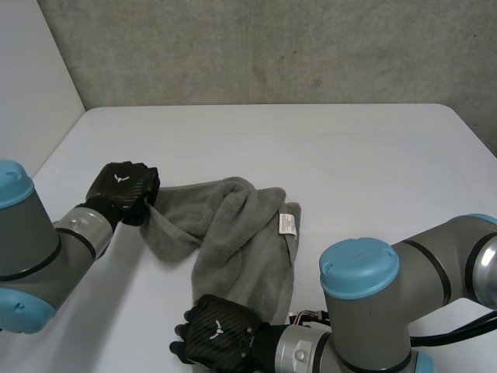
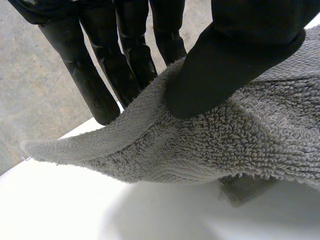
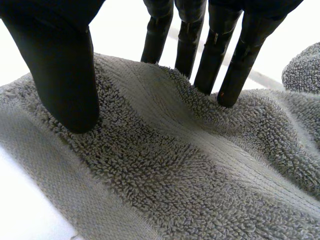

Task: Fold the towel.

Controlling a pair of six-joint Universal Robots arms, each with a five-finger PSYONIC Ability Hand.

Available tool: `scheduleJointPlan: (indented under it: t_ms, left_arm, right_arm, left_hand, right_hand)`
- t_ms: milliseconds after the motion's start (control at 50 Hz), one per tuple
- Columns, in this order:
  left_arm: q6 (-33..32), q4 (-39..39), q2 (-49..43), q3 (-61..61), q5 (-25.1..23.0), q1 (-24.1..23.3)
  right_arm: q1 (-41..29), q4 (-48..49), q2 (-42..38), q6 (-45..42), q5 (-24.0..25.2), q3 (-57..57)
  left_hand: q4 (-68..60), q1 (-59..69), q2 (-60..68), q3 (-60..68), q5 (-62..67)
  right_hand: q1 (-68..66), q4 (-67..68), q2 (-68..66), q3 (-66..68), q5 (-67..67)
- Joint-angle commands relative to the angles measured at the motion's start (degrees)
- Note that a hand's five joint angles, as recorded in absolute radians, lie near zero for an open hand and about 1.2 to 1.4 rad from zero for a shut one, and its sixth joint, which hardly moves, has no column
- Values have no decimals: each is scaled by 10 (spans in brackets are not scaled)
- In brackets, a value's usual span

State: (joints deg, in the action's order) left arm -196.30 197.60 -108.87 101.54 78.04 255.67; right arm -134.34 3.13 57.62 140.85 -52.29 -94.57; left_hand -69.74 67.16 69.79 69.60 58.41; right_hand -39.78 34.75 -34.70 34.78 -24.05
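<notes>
The crumpled towel point(image 1: 233, 225) lay on the tabletop point(image 1: 349, 171). The left hand point(image 1: 120, 190) pinched one corner and the right hand point(image 1: 217, 332) rested open on its near end. With only the left grasp apparently set, it probably needed pulling flat next.

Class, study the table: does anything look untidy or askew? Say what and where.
The towel lies bunched and twisted mid-table, not flat, with its label turned up. The left hand pinches its far end; the right hand rests open on its near end.

White label point(image 1: 288, 224) on towel point(image 1: 233, 241) — unreadable.
</notes>
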Motion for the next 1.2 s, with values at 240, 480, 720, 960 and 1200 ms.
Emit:
scheduleJointPlan:
  t_ms: [240, 480, 720, 960, 1200]
  left_arm:
    - [-1, -5, 8, 6, -1, 3]
    - [3, -90, 112, -24, -4, 5]
    - [108, -175, 217, -93, -7, 18]
    - [113, -198, 38, -147, -7, 8]
    - [145, -183, -71, -424, 1, -4]
  right_arm:
    - [33, 14, 53, 25, -12, 2]
    - [213, 4, 251, 151, -57, 37]
    - [298, -158, 308, 149, -125, 140]
    - [288, -267, 71, 57, -166, 276]
    - [286, 93, 46, 109, -195, 382]
  left_hand:
    - [-103, 128, 102, 104, 116]
    - [-103, 128, 102, 104, 116]
    - [-103, 128, 102, 104, 116]
    - [-103, 128, 102, 104, 116]
    - [-103, 128, 102, 104, 116]
  right_hand:
    - [-402, 452, -453, 452, -459]
    - [-402, 452, -453, 452, -459]
    - [-402, 452, -453, 452, -459]
    - [-402, 452, -453, 452, -459]
    - [-402, 452, -453, 452, -459]
